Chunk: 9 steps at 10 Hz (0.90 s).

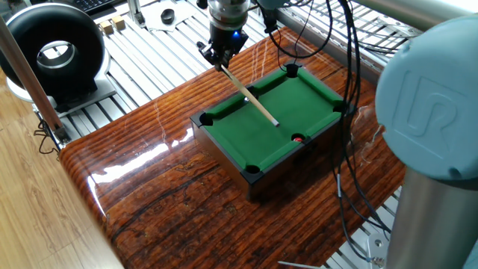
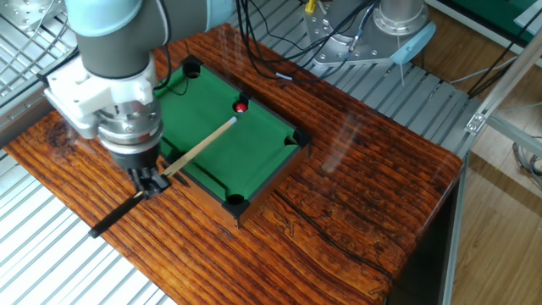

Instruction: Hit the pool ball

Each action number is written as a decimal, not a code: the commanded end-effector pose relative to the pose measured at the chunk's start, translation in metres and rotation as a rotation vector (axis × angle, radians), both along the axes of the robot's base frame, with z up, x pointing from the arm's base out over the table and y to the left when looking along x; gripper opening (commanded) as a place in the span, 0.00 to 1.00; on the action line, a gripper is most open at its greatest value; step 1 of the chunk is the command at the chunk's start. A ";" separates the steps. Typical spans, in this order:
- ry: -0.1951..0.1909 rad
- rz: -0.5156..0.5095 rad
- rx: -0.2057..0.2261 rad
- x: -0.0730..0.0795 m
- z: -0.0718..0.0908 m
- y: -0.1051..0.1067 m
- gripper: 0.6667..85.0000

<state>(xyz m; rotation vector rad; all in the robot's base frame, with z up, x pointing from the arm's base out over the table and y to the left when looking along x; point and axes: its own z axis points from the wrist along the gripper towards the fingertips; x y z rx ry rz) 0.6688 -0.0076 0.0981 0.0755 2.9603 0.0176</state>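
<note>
A robot arm's gripper (image 2: 151,180), clamped on a wooden cue (image 2: 199,146) (its dark butt trailing off the near side), angles the stick across a miniature pool table (image 1: 254,138), the tip near a red ball (image 2: 241,107) resting in the far rail's middle pocket.

Gripper (image 2: 151,181) pointed down from vertical wrist, fingers clamped on cue stick (image 2: 196,146). Wrist hangs beyond table's long side. In one fixed view, gripper (image 1: 218,55) at far edge, arm's grey base joint near camera.
</note>
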 end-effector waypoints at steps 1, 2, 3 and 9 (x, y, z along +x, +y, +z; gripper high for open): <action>-0.016 0.126 0.083 -0.018 0.022 0.042 0.00; -0.023 0.217 0.087 -0.025 0.030 0.053 0.00; -0.038 0.311 0.093 -0.030 0.034 0.064 0.00; 0.050 0.657 0.126 -0.075 0.007 0.092 0.00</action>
